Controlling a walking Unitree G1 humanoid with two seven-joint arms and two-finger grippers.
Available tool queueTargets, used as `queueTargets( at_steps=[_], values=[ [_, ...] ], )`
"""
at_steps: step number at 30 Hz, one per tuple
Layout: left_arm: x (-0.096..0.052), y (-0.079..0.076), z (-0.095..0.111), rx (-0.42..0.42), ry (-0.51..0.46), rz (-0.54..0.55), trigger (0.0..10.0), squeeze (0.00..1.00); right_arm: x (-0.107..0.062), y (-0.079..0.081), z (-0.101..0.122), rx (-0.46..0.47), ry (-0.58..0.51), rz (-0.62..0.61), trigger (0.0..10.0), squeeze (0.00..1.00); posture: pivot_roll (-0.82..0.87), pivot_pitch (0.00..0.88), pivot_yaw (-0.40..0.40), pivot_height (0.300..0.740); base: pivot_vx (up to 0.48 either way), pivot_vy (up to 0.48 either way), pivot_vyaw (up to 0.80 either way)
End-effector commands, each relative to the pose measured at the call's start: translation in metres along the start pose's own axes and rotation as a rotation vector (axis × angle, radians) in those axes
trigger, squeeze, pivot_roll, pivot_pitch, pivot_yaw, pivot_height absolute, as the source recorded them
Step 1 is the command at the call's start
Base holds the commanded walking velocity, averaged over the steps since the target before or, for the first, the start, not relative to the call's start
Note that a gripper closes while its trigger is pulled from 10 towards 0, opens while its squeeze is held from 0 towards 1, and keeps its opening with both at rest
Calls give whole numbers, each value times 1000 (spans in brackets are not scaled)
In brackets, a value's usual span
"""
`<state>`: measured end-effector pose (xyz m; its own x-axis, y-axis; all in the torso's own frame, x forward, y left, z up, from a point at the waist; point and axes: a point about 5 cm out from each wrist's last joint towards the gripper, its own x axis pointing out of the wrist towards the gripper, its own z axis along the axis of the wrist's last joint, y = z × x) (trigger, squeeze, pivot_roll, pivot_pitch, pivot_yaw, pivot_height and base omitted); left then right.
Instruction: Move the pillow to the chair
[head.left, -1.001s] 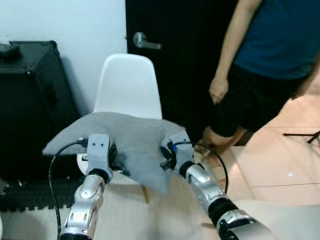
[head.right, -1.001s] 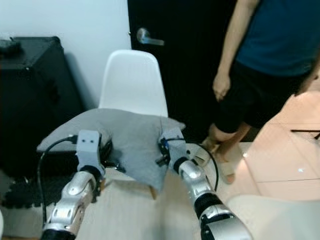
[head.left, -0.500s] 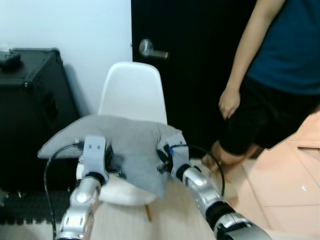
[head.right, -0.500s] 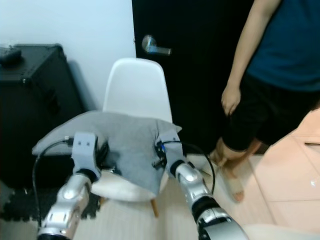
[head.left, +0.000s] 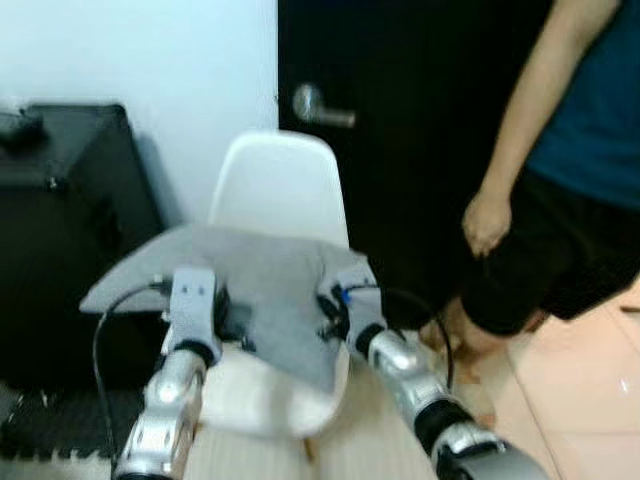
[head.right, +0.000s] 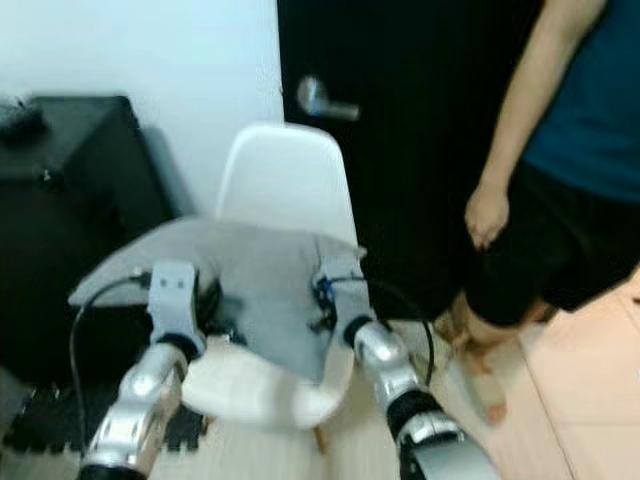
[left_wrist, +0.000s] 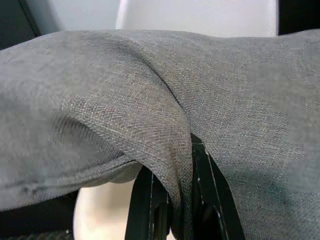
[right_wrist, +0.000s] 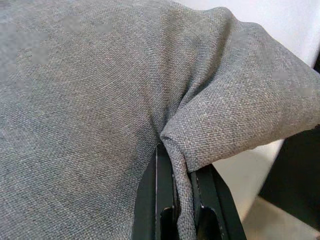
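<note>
Compared with a second before, the white chair (head.left: 280, 200) sat lower and larger in the head views and more of its seat showed beneath the cloth, the camera having moved closer and the whole scene having shifted; the grey pillow (head.left: 260, 290) was draped in much the same way between the two arms, now above the seat. Both silver arms reached forward side by side from the bottom of the head views, forearms angled slightly inward. The left claw (left_wrist: 172, 200) was clenched on a fold of the pillow's near edge, the fabric bunched between its two black fingers (left_wrist: 145, 205). The right claw (right_wrist: 180, 200) was likewise clamped on a pinched ridge of the pillow near its right corner, cloth pressed between its fingers (right_wrist: 160, 200). The pillow hung held up by both claws, its front edge drooping over the front of the seat; whether it rested on the seat could not be told. A black case (head.left: 60, 230) stood left of the chair against the wall, and a person (head.left: 560, 180) stood to the right before the dark door (head.left: 400, 100), one hand (head.left: 487, 222) hanging loose.
</note>
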<state>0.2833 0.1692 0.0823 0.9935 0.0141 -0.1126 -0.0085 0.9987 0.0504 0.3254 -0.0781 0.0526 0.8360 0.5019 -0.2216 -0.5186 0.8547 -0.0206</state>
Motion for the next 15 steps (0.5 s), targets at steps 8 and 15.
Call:
queueTargets(
  at_steps=[8,15],
  values=[
    [1,3,13,21,-61,8,10000,0,0,-1,-2,14,11,-8,10000,0,132,34,-41,740,196,0,0],
    [1,0,12,18,-59,7,10000,0,-1,-1,-2,21,10,-12,10000,0,132,34,-41,740,0,0,0]
  ],
)
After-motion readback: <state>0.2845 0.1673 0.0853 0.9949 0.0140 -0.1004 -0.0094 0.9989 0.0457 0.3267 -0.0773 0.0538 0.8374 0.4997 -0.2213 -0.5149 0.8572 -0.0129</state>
